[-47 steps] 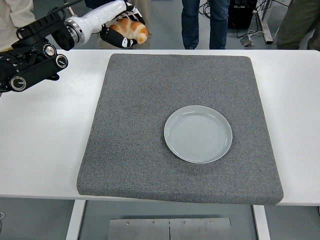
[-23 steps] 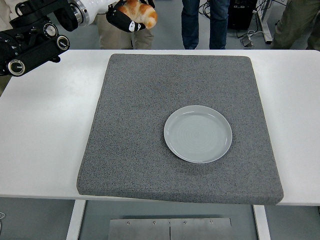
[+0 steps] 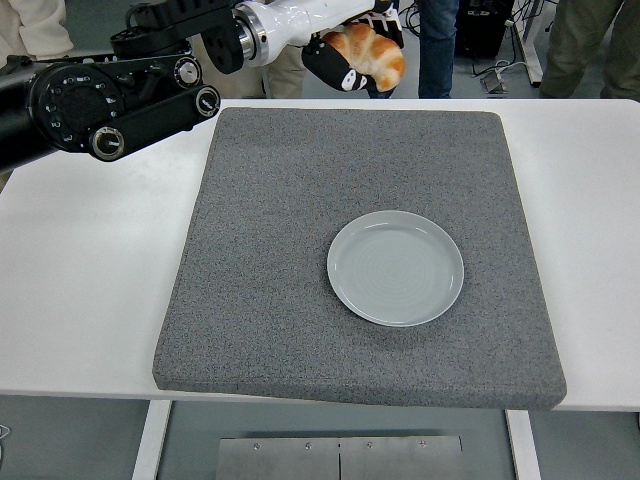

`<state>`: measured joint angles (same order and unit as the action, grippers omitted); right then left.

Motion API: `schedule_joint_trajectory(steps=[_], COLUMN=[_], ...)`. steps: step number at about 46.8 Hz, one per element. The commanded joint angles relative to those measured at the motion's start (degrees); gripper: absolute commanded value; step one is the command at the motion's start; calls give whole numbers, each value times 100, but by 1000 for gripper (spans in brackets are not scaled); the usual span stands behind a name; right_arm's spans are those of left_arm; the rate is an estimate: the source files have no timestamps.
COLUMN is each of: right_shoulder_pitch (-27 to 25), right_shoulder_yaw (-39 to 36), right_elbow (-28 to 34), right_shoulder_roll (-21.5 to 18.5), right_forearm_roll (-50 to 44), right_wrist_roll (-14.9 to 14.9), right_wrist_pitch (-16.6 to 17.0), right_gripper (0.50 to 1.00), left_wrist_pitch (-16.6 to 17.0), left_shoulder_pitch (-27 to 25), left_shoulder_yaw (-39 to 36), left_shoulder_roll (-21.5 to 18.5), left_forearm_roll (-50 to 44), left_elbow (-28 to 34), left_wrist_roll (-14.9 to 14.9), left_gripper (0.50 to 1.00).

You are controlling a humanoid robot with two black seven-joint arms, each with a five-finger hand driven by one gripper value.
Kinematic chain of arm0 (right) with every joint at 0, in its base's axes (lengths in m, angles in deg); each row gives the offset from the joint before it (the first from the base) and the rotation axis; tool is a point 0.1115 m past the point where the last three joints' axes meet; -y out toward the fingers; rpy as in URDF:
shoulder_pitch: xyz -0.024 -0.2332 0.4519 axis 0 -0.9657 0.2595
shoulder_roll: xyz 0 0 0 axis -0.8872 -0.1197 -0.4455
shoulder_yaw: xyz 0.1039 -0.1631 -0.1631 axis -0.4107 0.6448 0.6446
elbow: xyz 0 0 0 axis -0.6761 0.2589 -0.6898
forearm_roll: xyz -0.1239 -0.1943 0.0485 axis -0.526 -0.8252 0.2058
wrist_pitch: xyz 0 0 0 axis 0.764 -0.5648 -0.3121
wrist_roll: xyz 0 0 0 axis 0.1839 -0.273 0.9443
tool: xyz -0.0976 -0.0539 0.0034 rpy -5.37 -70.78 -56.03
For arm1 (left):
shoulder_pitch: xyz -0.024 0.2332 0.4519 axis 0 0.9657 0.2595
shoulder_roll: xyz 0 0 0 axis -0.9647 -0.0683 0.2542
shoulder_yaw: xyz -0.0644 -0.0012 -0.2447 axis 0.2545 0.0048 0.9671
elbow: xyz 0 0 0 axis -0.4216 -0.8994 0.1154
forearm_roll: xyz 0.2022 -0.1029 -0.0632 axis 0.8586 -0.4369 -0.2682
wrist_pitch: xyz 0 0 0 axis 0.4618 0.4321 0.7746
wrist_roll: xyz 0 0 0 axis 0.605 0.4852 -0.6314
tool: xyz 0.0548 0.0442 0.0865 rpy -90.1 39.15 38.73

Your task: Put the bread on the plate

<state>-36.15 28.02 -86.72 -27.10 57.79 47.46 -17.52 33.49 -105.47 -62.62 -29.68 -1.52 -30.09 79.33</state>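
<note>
Left black arm carries a golden-brown bread roll above the table's far edge.

The left hand [image 3: 345,55], black-gloved on a white wrist, reaches in from the left with its fingers clamped around the golden-brown bread roll [image 3: 368,52], held in the air over the far edge of the white table [image 3: 90,270]; the grey square foam mat [image 3: 270,250] lies below; the round pale-blue plate [image 3: 396,267] sits right of the mat's centre, well apart from the roll; people's legs [image 3: 588,45] stand beyond the table.
</note>
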Motion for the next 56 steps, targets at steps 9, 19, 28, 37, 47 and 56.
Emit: schedule_joint_trajectory(steps=[9,19,28,37,47,56], right_shoulder_pitch=[-2,-2,-2,-2,-2,-2], right_shoulder_yaw=[0,0,0,0,0,0], right_elbow=[0,0,0,0,0,0], right_shoulder_roll=[0,0,0,0,0,0], right_forearm_roll=[0,0,0,0,0,0], right_wrist_roll=[0,0,0,0,0,0], right_wrist_pitch=[0,0,0,0,0,0], right_gripper=[1000,1000,1000,1000,1000,1000], left_wrist_pitch=[9,9,9,0,9,26], left_shoulder_pitch=[29,12,3,-6,82,258], left_shoulder_yaw=[8,43,8,-1,-19,-27], left_shoulder_roll=[196,371,600,758,1004,1171], left_forearm_roll=[395,484,502,624,871,1178], left_elbow=[337,443,443,496,619,540], left_wrist_roll=[-8,-43,-157,-359,-412,-368], left_gripper=[500,500,500,500,500,500])
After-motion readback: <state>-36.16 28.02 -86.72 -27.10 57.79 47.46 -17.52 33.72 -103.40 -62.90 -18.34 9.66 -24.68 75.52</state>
